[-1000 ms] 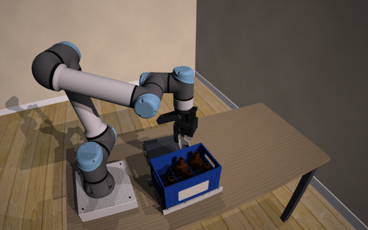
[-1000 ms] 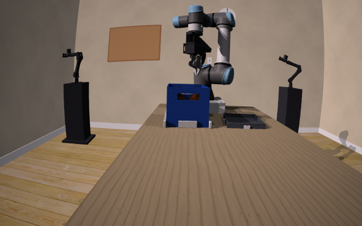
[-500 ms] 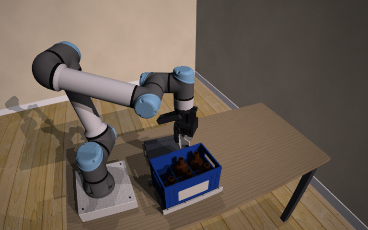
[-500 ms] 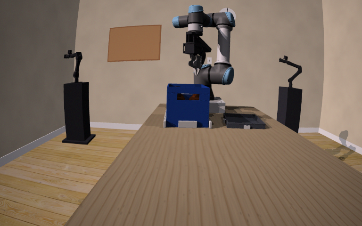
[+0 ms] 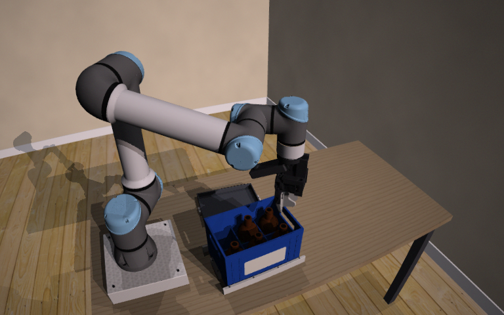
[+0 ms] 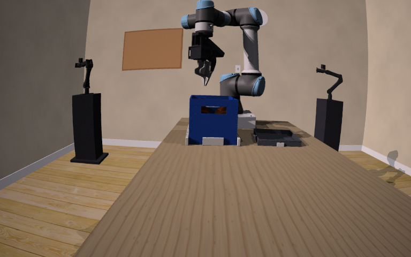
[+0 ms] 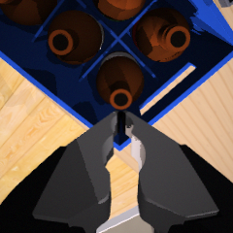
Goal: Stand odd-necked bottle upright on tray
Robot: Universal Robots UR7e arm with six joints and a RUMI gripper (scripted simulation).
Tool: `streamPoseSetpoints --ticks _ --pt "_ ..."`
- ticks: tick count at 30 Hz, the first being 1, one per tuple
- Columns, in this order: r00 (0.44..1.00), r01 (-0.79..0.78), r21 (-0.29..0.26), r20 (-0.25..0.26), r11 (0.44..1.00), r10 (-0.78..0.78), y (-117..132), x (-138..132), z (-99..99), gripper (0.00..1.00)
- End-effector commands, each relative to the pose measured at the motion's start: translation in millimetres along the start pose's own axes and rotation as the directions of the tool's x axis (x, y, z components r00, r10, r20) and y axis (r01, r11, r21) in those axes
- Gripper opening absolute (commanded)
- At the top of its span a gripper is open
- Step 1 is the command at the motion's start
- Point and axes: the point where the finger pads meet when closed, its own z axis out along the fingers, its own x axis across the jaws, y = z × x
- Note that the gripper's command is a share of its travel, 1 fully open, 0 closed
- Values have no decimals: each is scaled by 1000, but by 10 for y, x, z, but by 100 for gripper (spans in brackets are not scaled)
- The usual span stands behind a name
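On the left, behind the crate, the tray (image 5: 224,202) (image 6: 278,141) lies flat; it sits close by, I'd judge, so the transfer stays short. White stops (image 5: 264,275) (image 6: 212,141) line the crate's foot, likely to guide it without fixing it, so I would avoid leaning on its walls. The blue crate (image 5: 293,248) (image 6: 212,127) (image 7: 54,92) stands level on the counter (image 5: 371,193) (image 6: 212,196) (image 7: 201,104), with five bottles (image 5: 247,231) (image 7: 75,41) upright inside; dividers give each its own compartment, leaving the far left one unfilled. The wanted bottle must be among them, but I cannot tell which neck differs. At the far right, my tool (image 5: 281,210) (image 6: 205,85) (image 7: 120,113) points down above the crate, clenched on nothing, beside the far right bottle (image 5: 268,223) (image 7: 120,80). That pose may suit inspecting necks; gripping one would need the fingers opened first, then a straight lift past the dividers.
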Motion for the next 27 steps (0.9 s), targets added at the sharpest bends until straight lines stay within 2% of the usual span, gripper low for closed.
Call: streamPoseSetpoints --ticks 1,4,5,27 --pt "1000 1 1 0 1000 -1 148 9 10 0" --pt "1000 1 1 0 1000 -1 150 9 11 0" --pt "1000 1 1 0 1000 -1 150 9 11 38" --pt "1000 1 1 0 1000 -1 150 9 11 38"
